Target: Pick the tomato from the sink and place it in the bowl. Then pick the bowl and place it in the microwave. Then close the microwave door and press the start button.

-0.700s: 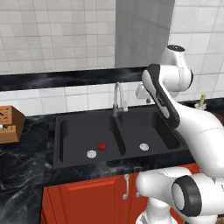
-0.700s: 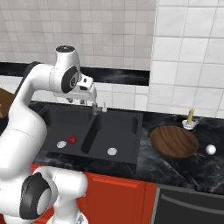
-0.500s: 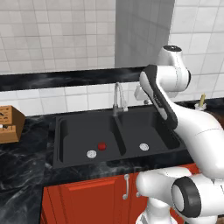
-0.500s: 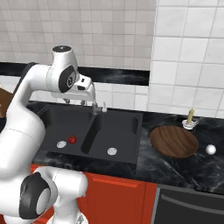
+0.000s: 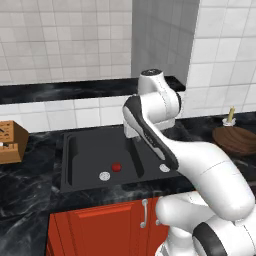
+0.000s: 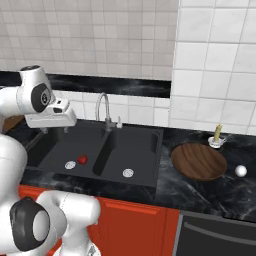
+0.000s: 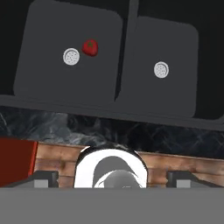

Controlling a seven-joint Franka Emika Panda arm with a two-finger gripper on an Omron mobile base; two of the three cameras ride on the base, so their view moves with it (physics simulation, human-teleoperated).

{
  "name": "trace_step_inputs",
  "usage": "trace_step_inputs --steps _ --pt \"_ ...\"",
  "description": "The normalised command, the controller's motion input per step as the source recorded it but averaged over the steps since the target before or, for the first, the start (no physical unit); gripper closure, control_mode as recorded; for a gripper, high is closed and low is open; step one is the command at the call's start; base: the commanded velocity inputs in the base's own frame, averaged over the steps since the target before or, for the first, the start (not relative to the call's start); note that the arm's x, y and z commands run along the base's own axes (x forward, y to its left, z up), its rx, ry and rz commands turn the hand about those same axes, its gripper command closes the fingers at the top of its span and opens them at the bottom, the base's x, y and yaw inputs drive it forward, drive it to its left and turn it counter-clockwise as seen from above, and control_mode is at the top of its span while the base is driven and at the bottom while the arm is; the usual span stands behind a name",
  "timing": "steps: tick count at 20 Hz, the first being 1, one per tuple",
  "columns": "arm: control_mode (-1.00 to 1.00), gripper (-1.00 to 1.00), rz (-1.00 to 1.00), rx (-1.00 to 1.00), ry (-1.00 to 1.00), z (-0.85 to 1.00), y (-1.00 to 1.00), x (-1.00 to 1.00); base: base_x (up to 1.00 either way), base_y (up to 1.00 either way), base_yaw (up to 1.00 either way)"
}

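The small red tomato [image 5: 116, 167] [image 6: 82, 160] [image 7: 90, 47] lies in the left basin of the black sink [image 5: 90, 145] [image 6: 135, 142] [image 7: 48, 30], right beside that basin's silver drain [image 7: 71, 57]. My gripper [image 6: 53, 128] [image 7: 113, 177] hangs well above the left basin, up and to the left of the tomato in the right base view. Its jaws stand wide open with nothing between them. The dark wooden bowl [image 6: 199, 161] [image 5: 238, 140] rests on the counter to the right of the sink. The microwave is out of view.
A curved silver faucet [image 6: 104, 109] stands behind the sink divider. A yellow candle in a white holder and a white ball [image 6: 241, 170] sit by the bowl. A wooden knife block [image 5: 8, 143] stands on the counter left of the sink. Red cabinets run below.
The arm has swung left, carrying the open gripper from above the sink's right side to over the left basin. The tomato and bowl have not moved.
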Motion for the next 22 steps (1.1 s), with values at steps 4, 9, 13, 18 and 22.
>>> trace_step_inputs --steps 4,9,13,18,22 --pt "-1.0 -1.0 0.02 -0.17 0.14 -0.78 1.0 0.01 0.0 0.0 0.0" --pt "-1.0 -1.0 0.04 -0.21 0.04 -0.81 0.4 0.42 0.0 0.0 0.0" --pt "-1.0 -1.0 0.02 -0.04 0.0 -0.49 0.01 0.79 0.0 0.0 0.0" --pt "-1.0 -1.0 0.04 0.0 0.03 -0.44 -0.18 0.97 0.0 0.0 0.0" --pt "-1.0 -1.0 0.07 0.0 0.05 -0.78 -0.03 0.77 0.0 0.0 0.0"
